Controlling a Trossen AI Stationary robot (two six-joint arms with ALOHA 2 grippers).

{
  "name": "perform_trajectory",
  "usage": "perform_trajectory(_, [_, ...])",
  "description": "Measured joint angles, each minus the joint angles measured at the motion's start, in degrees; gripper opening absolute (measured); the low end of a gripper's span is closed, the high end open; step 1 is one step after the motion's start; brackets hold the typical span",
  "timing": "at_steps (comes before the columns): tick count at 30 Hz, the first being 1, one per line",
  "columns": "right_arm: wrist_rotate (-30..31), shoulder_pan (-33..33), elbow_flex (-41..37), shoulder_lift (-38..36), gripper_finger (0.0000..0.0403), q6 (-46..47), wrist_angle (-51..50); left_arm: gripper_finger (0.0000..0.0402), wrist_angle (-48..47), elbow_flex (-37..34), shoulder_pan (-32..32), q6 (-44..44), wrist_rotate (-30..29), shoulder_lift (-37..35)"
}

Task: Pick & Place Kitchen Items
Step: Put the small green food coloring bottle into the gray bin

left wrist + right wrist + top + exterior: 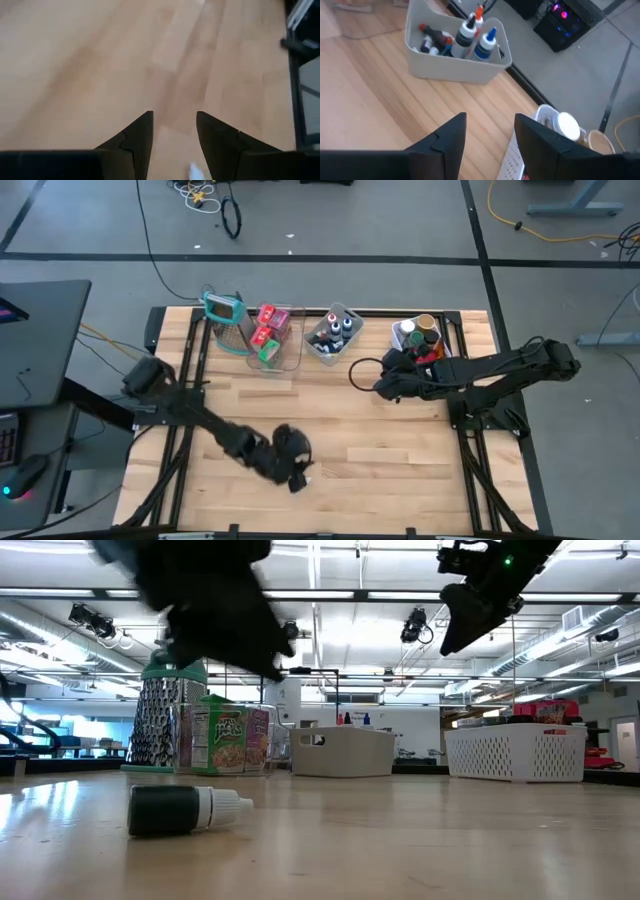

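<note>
A: Where was the small dark-green dropper bottle with the white tip (pixel 186 810)?

B: Lying on its side on the pale wooden worktop (pixel 400 470), in the lower middle of the high view. In the low view its long axis ran left to right, white tip toward the right of the frame.

A: And which arm was nearer?

B: The left one, clearly. The left hand (pixel 293 460) hung just over that spot, fingers parted and grasping nothing; in its wrist view only a white bit, probably the bottle's tip, peeked between the fingers at the bottom edge. The bottle seemed to sit just under and behind the fingertips.

A: The right hand (pixel 385 385)?

B: Well apart, at upper right of centre, near the grey plastic bin of little bottles (pixel 334 334), released and empty too.

A: So the coming move?

B: I'd judge the left hand needed to drop down and turn across the bottle's long axis.
</note>
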Motion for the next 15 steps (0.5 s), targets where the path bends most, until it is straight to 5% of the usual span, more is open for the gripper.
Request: perform_trajectory(15, [-3.1, 0.0, 0.0, 0.0, 0.0178, -8.9, 7.7, 0.016, 4.7, 0.5, -9.0, -6.7, -1.6, 13.4])
